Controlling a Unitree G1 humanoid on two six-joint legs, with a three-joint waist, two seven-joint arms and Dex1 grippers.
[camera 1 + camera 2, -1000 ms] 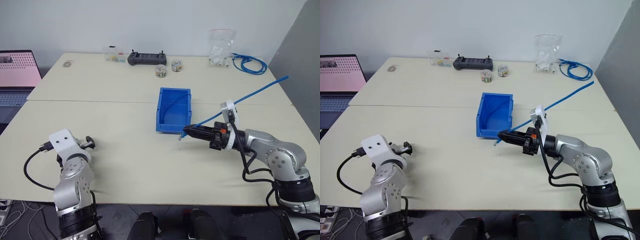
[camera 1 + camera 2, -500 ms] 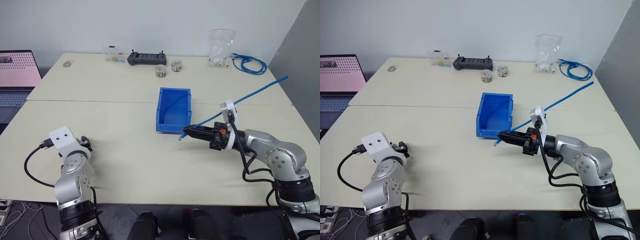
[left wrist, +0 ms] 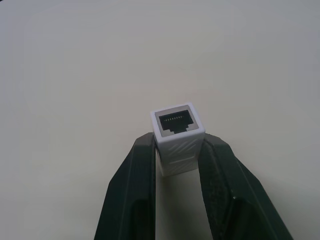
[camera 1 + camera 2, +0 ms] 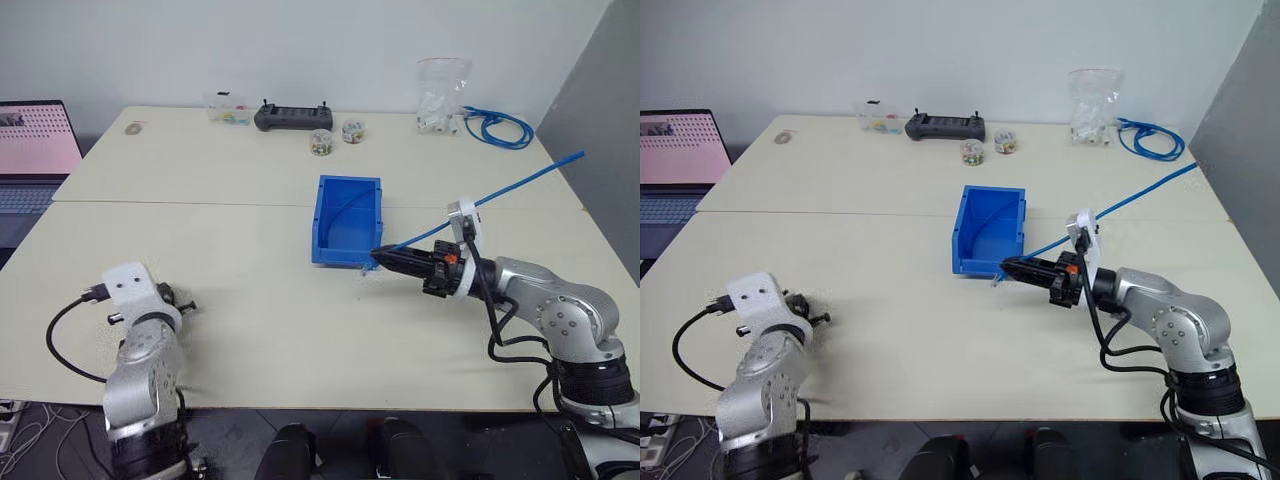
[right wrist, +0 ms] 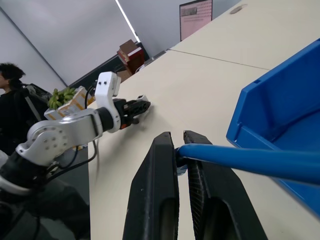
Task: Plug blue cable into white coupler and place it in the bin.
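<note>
The left gripper (image 3: 177, 150) pinched the white coupler (image 3: 177, 137) low at the near left of the table (image 4: 250, 180). The right gripper (image 5: 180, 150) clamped the blue cable (image 4: 500, 190) just beside the bin (image 4: 346, 220), mid-table.

We held our left gripper (image 3: 177, 150) low over the near left, its 2 fingers clamped on the white coupler; our right gripper (image 5: 181, 150) reached level toward the left, fingers pinched.
</note>
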